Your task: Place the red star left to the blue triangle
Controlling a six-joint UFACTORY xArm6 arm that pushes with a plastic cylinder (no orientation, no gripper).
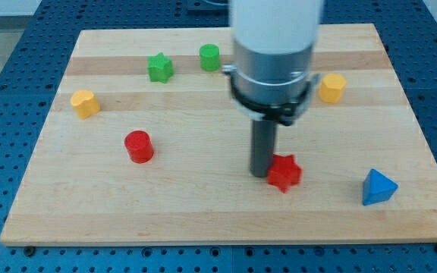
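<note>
Red star, my tip touching

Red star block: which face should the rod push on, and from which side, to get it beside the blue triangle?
Push the red star block on its face toward the view's left, driving it to the view's right. My tip already sits against that side. The blue triangle block lies to the view's right and slightly lower, so I would aim a touch downward and stop short of it. The star's points may make it spin; keep contact centred.

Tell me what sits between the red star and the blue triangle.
Nothing: in the camera view only bare board separates the red star from the blue triangle. My tip touches the star's left side.
</note>
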